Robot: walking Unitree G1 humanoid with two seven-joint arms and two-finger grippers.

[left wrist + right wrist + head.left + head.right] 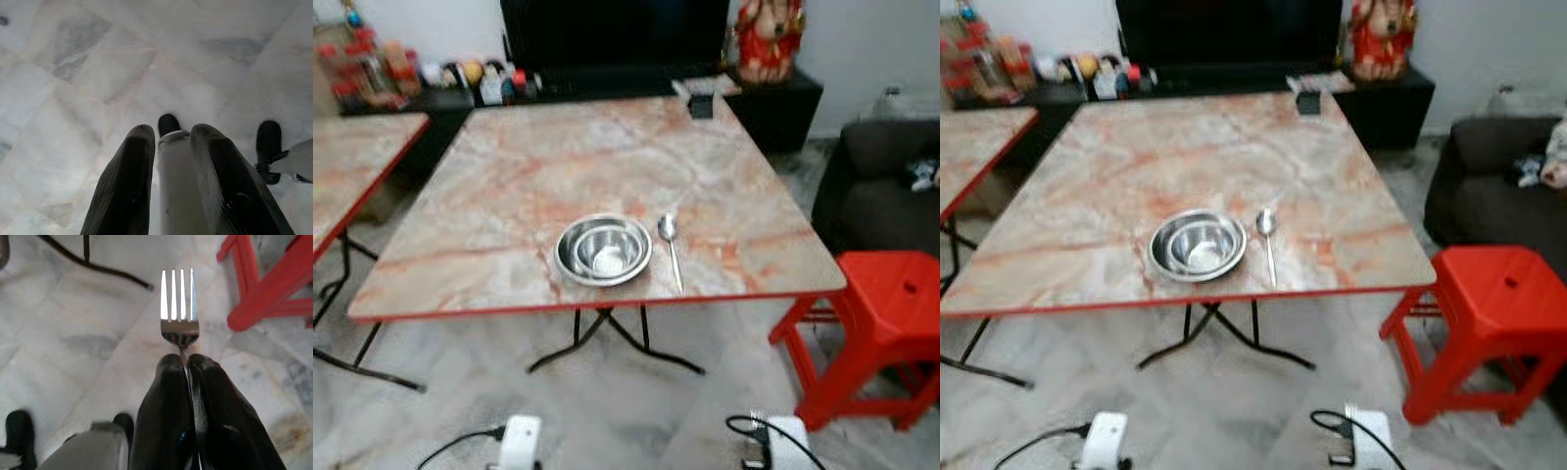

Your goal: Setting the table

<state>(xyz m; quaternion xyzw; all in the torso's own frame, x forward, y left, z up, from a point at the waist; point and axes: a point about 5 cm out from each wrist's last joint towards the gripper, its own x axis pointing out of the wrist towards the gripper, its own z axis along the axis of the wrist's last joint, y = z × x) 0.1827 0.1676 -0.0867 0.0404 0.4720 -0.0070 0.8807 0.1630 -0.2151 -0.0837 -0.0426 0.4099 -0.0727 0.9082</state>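
Down low, the right gripper [186,363] has its two black fingers pressed tight together on the thin handle of a shiny metal fork [179,308]. The fork has four flat prongs that stick out past the fingertips, over the pale marble floor [73,347]. The left gripper [168,134] hangs over the same smooth grey-white floor. Its two rounded black fingers are a little apart, and nothing is pinched between the tips.

From the head, the white ends of both arms show at the bottom, each with a black cable.

Next comes the square table [509,176]. Its top looks like pink and cream marble with a thin red edge, and it stands on thin black metal legs. Near the front edge sits a round, shiny metal bowl [603,250]. A metal spoon [671,250] lies flat just beside the bowl, on the robot's right, with its round end pointing away.

A bright red plastic stool [871,323] stands on the floor by the table's right corner. Part of a second table [352,166] with the same top is on the left. A dark soft sofa [881,186] is behind the stool.

Far back, a small dark box [702,106] sits at the table's far edge. Behind it is a low black cabinet [773,98] with a red statue [769,39] on top.
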